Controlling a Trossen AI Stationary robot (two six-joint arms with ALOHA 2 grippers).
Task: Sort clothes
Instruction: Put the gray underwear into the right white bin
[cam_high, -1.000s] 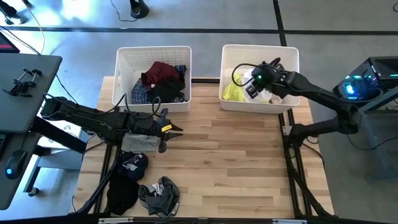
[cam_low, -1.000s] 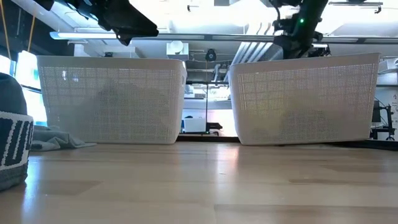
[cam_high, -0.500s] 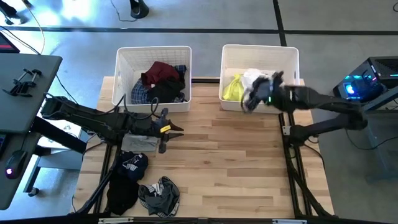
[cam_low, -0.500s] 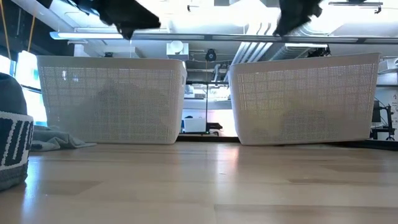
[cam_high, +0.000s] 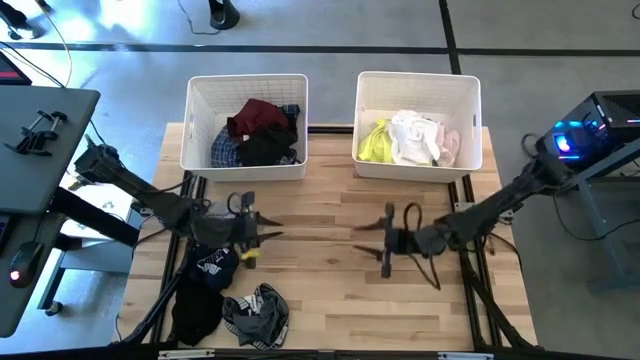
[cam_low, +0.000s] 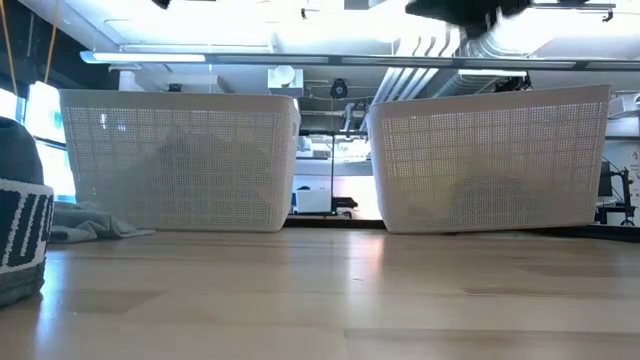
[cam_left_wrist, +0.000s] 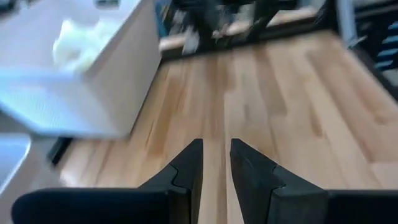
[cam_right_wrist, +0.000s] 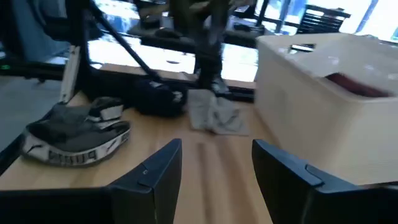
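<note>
Right gripper (cam_high: 372, 238) is out over the middle of the light wooden plank table (cam_high: 330, 290), high above the boards, fingers spread wide with nothing between them, so it's let go and carrying nothing. Its wrist cam looks past the two dark fingers (cam_right_wrist: 149, 171) across the table at a crumpled grey garment (cam_right_wrist: 214, 115) and a dark grey-and-black printed garment (cam_right_wrist: 78, 134) lying on the wood

Left gripper (cam_high: 262, 234) sits over the left part of the table, pointing toward the right one, the two well apart. In its own wrist view the fingers (cam_left_wrist: 189, 165) stand close together with just a thin gap and nothing in it, so nearly closed and empty

Just beside and under the left gripper there's a black garment with white print (cam_high: 208, 268), and nearer the front edge that dark grey striped one (cam_high: 256, 312); a long black piece (cam_high: 192, 310) lies next to them

At the back, the left white rectangular mesh plastic bin (cam_high: 197, 110) holds a maroon garment (cam_high: 256, 113), a blue plaid one (cam_high: 224, 150) and a black one (cam_high: 268, 146). The right white bin (cam_high: 370, 90) holds a neon yellow garment (cam_high: 374, 142), a white one (cam_high: 414, 134) and a pale pink one (cam_high: 450, 146)

From table height both bins (cam_low: 180, 160) show as mesh walls, with a grey printed garment (cam_low: 20, 230) at the left edge
</note>
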